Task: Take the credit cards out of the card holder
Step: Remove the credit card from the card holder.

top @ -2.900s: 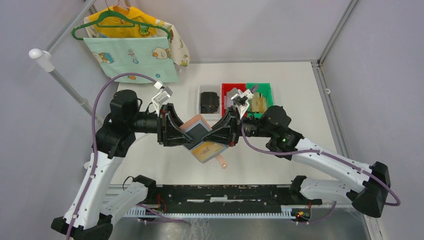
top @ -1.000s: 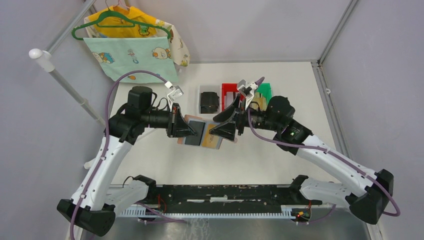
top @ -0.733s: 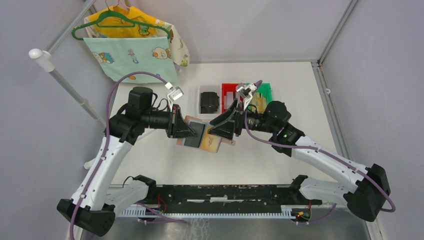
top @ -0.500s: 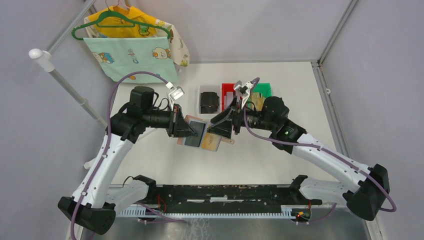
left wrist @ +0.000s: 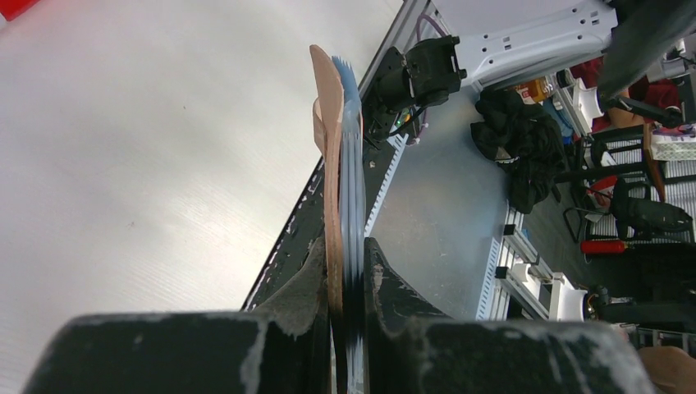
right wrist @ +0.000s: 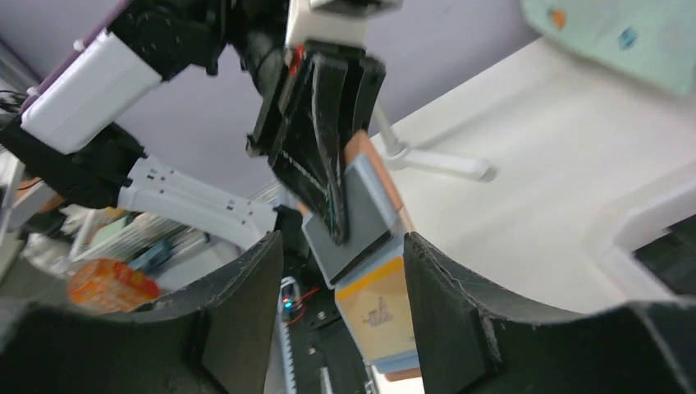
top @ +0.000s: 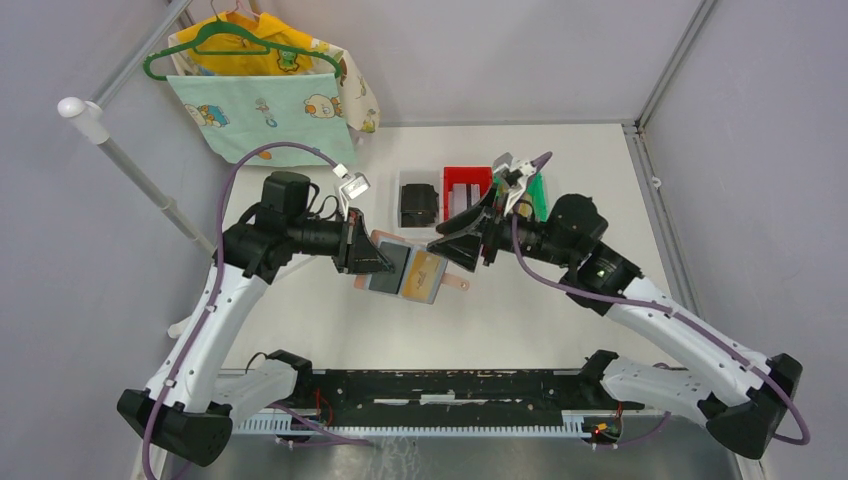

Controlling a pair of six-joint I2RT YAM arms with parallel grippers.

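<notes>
While clamping card holder, left pincer points rightward.

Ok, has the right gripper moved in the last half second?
Yes. The right gripper has backed off to the right, away from the card holder; its wrist now leaves more of the red bin uncovered.

Pale grey walls enclose a white table on three sides; metal posts rise at the back corners; patterned cloths hang at the back left; beyond the near edge lies dark clutter.
</notes>
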